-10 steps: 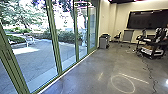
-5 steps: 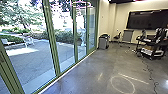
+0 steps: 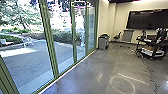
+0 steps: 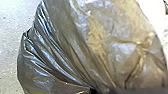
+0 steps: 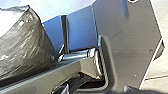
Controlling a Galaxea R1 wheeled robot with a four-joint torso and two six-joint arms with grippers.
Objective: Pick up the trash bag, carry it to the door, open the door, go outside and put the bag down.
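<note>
The trash bag (image 4: 100,45), dark and translucent, looms large in the left wrist view. Its folds draw together at my left gripper (image 4: 94,90), which is shut on it. Part of the same bag (image 5: 27,45) also appears in the right wrist view, beside the robot's jointed bar and wide dark plate. In the head view, tall glass door panels in green frames (image 3: 49,37) run along the left side, with a paved yard (image 3: 27,58) visible through the glass.
A grey bin (image 3: 103,42) stands by the far end of the glass wall. Farther right are a grey board on a stand (image 3: 128,36) and a black cart (image 3: 152,46) carrying equipment. A dark cable (image 3: 150,72) trails over the grey floor (image 3: 100,67). Outside is a white chair (image 3: 27,42).
The head camera has shifted slightly as the robot moves; the near green door frames now lie farther left in the picture. No arm motion shows in the head view.
</note>
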